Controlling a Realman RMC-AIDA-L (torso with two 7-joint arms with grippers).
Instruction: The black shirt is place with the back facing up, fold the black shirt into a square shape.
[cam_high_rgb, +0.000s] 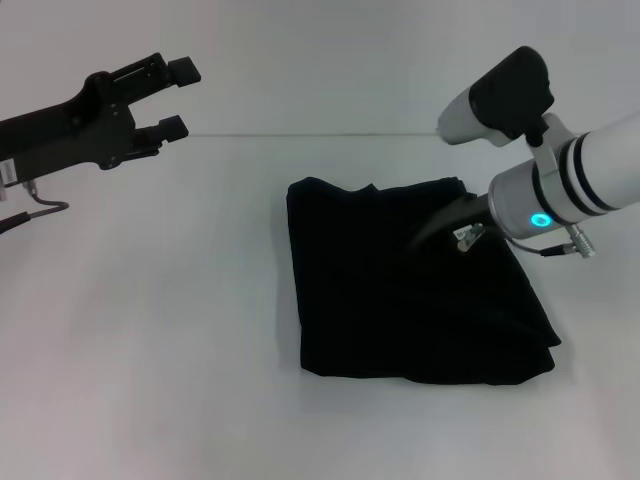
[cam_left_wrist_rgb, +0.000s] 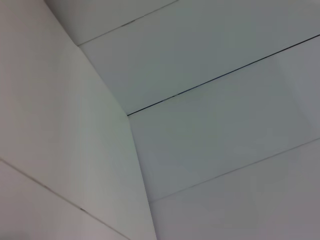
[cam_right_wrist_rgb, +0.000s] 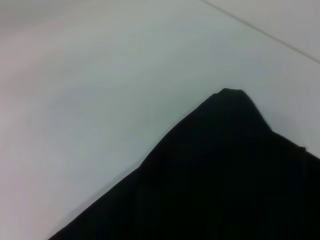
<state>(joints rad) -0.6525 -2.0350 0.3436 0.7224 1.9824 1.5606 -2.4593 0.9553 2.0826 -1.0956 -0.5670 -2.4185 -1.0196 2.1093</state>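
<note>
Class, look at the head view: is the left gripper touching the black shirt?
No. The left gripper is raised, open, far to the left of the black shirt, with bare white table between them.

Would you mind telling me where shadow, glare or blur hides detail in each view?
Head view: even light, but the black shirt reads as a flat dark mass and swallows the right gripper. Left wrist view: only plain pale panels, no glare. Right wrist view: the shirt's corner looks soft, folds indistinguishable.
</note>
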